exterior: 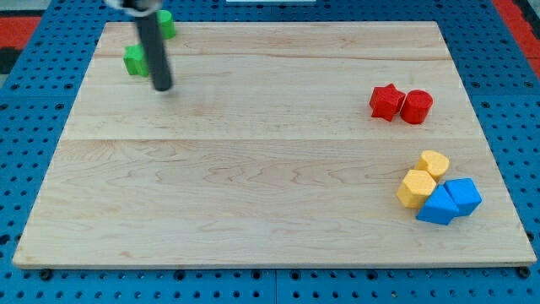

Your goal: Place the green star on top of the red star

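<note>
My tip (162, 86) rests on the wooden board (253, 169) near the view's top left. A green block (135, 60), star-like in shape, lies just to the left of the rod, close to it or touching. A second green block (167, 24) sits above it at the board's top edge, partly hidden behind the rod. The red star (386, 101) lies far to the right, touching a red cylinder (416, 107) on its right side.
At the lower right, two yellow blocks (434, 163) (415, 187) and two blue blocks (438, 205) (463, 194) sit packed together. A blue pegboard surface (34, 127) surrounds the board.
</note>
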Motion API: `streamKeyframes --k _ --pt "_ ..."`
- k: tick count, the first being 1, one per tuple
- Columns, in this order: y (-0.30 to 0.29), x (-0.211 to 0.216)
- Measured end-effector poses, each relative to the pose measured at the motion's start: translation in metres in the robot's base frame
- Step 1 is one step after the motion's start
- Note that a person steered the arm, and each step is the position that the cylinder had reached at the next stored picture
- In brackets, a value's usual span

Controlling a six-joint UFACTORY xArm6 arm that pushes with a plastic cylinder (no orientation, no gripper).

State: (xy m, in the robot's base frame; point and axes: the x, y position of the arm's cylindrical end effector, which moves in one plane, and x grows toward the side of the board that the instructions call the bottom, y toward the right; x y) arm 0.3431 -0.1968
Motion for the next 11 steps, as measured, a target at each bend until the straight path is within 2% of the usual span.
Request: streamKeyframes --k 1,2,3,5,7,8,10,11 --pt "-0.08 -0.011" --pt "-0.086 -0.037" --pt "-0.046 -0.057" --pt "0.045 -0.057" --pt "0.14 -0.079" --pt "0.182 -0.073" --pt "0.245 -0.092" --pt "0.272 -0.08"
